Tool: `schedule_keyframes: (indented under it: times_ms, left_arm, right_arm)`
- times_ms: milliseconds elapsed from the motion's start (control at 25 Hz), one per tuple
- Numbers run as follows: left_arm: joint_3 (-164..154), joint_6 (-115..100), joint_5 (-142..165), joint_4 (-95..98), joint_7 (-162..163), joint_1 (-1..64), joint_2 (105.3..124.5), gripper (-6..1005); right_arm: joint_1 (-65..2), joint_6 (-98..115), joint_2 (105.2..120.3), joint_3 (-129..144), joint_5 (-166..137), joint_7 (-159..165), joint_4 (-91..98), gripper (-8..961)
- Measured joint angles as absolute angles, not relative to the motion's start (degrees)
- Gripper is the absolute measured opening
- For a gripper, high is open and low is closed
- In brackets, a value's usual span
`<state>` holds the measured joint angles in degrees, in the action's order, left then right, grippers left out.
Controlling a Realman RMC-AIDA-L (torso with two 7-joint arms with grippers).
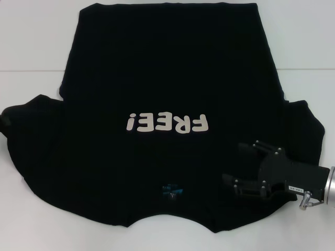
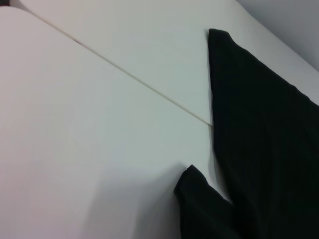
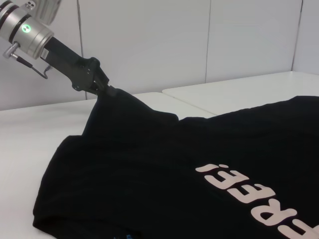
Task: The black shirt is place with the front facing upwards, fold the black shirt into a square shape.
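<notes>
The black shirt lies spread on the white table, front up, with its cream "FREE!" lettering and a small blue mark near the collar at the near edge. My right gripper is open, low over the shirt's near right shoulder beside the right sleeve. The right wrist view shows the shirt and, at its far side, my left gripper shut on the left sleeve, which is pulled up into a small peak. The left wrist view shows only the shirt's edge.
The white table surrounds the shirt, with a seam between two tabletops. A pale panelled wall stands behind the table on the left side. The left sleeve reaches the head view's left border.
</notes>
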<state>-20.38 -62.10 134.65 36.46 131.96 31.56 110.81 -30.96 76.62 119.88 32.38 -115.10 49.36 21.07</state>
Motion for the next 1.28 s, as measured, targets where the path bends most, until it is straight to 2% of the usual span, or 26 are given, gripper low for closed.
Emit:
schedule_keyframes:
  times_ms: [880, 1080, 1280]
  left_arm:
    - [-16.57, -67.58, 131.96, 37.62, 131.97, 31.42, 110.52, 2]
    - [-16.82, -71.01, 130.31, 37.62, 131.37, 32.48, 110.95, 2]
    - [-20.12, -74.27, 129.17, 37.0, 129.78, 35.4, 112.6, 2]
  right_arm:
    - [-31.09, 76.72, 119.97, 32.25, -114.87, 49.15, 20.82, 941]
    - [-31.12, 76.65, 119.97, 32.25, -114.87, 49.13, 20.74, 941]
    - [-31.12, 76.6, 119.97, 32.26, -114.87, 49.13, 20.74, 942]
